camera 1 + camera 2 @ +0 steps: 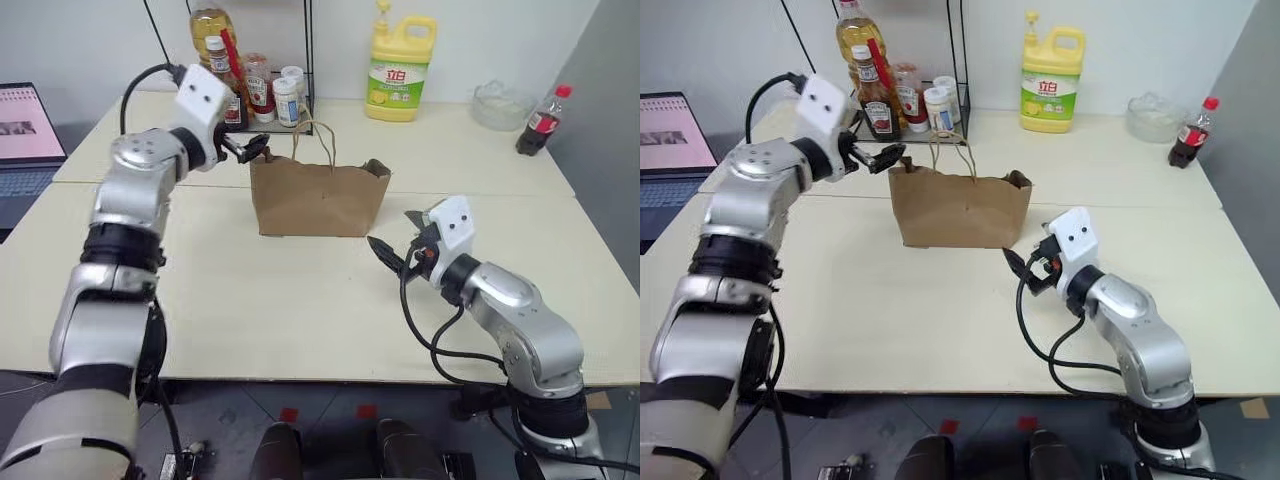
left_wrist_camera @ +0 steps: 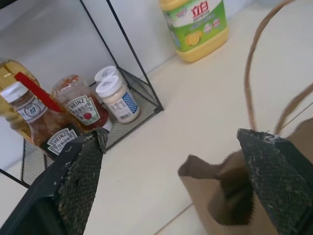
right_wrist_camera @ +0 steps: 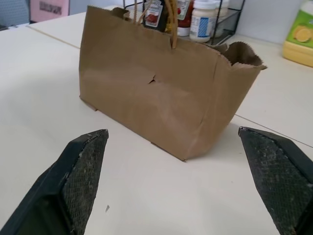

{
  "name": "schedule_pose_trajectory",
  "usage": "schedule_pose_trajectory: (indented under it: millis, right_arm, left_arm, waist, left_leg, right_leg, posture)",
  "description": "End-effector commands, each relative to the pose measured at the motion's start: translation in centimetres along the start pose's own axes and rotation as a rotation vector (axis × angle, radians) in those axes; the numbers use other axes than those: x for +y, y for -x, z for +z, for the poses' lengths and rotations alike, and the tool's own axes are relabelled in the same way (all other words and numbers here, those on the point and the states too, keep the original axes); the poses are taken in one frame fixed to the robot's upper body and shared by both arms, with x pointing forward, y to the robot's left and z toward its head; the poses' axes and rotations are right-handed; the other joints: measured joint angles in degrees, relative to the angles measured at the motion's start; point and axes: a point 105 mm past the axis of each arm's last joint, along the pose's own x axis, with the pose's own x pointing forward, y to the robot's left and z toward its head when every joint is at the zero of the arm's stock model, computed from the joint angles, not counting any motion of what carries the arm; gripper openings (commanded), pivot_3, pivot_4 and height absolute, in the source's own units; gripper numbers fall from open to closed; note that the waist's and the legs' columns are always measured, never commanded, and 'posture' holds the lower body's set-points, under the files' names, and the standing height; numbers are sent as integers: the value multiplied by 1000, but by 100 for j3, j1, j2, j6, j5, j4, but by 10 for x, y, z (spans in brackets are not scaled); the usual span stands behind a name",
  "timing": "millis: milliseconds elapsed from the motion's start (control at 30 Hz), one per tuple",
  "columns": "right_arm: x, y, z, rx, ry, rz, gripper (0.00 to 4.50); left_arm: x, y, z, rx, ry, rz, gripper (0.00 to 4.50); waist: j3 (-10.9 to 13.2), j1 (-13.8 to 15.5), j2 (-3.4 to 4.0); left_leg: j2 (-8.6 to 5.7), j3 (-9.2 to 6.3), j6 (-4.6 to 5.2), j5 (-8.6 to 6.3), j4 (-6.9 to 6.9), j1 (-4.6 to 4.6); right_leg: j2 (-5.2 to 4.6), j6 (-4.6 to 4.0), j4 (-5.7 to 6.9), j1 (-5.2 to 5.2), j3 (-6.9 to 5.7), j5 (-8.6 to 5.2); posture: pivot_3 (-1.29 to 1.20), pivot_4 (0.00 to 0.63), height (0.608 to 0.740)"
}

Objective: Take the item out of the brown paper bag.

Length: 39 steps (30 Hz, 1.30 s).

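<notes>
You are hovering left gripper [image 1: 254,151], jaws wide, at upper-left corner of brown paper bag [image 1: 318,198]; right gripper [image 1: 397,253], also wide, waiting lower right above desk [image 1: 300,300].

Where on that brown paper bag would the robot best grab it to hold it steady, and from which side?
Probably the top rim at the brown paper bag's left end, approached from the left and above. The bag stands upright with its mouth open, its walls thin paper, and the open left gripper hovers right by that corner. The looped handle looks too floppy to steady it.
</notes>
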Motion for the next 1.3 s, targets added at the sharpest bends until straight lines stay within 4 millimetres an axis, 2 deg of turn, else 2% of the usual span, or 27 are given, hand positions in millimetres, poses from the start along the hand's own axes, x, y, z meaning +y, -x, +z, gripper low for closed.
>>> schedule_pose_trajectory:
  millis: [33, 200, 433, 667, 867, 967, 1167, 1300]
  right_arm:
    - [-5, 5, 11, -38, 32, -67, 4477]
    - [-10, 4, 11, -35, 40, -113, 4477]
    - [-12, 1, 8, -29, 35, -127, 4477]
    - [-19, -9, 4, -30, 27, -116, 4477]
    - [-31, -15, -1, -15, 39, -125, 4477]
    - [-35, -18, -2, -13, 40, -128, 4477]
    - [-33, -26, -1, -23, 40, -105, 4477]
    - [-33, -29, -1, -29, 38, -103, 4477]
  left_arm:
    - [-4, -12, 7, 4, -96, -9, 4500]
    - [-16, -24, 4, 62, -156, -53, 4500]
    - [-21, -17, -4, 110, -164, -178, 4500]
    - [-45, 15, -18, 148, -127, -363, 4500]
    - [-68, 48, -31, 202, -83, -391, 4500]
    - [-66, 56, -29, 208, -71, -364, 4500]
    - [-48, 64, -13, 194, -74, -322, 4500]
    - [-27, 61, -2, 160, -101, -248, 4500]
  waist:
    - [0, 4, 0]
    - [1, -3, -2]
    - [1, -8, -2]
    - [1, -59, -1]
    - [1, -75, -1]
    - [1, -52, -1]
    - [1, -46, -1]
    - [1, -31, -1]
  left_leg:
    - [0, 0, 0, 0, 0, -1]
    - [0, -2, 0, 0, 2, -7]
    - [1, -5, -1, 1, 0, -7]
    - [3, -7, -9, 5, 0, -7]
    - [6, -10, -19, 11, 9, -7]
    - [5, -14, -4, 3, 13, -7]
    - [4, -16, -3, 3, 17, -7]
    - [4, -16, -3, 3, 18, -7]
  right_leg:
    - [0, 0, -1, 0, -2, 0]
    - [0, 1, -1, -2, -3, 0]
    - [2, 1, 1, -3, -4, -1]
    - [2, 0, 10, -3, -5, -1]
    - [2, -1, 20, -2, -6, -1]
    - [2, -1, 25, -1, -10, -1]
    - [3, -1, 29, 0, -11, -1]
    - [3, -1, 30, 0, -11, -2]
  posture:
    - [0, 150, 740]
    - [0, 150, 740]
    - [0, 150, 740]
    - [0, 150, 740]
    - [0, 150, 740]
    - [0, 150, 740]
    - [0, 150, 740]
    - [0, 150, 740]
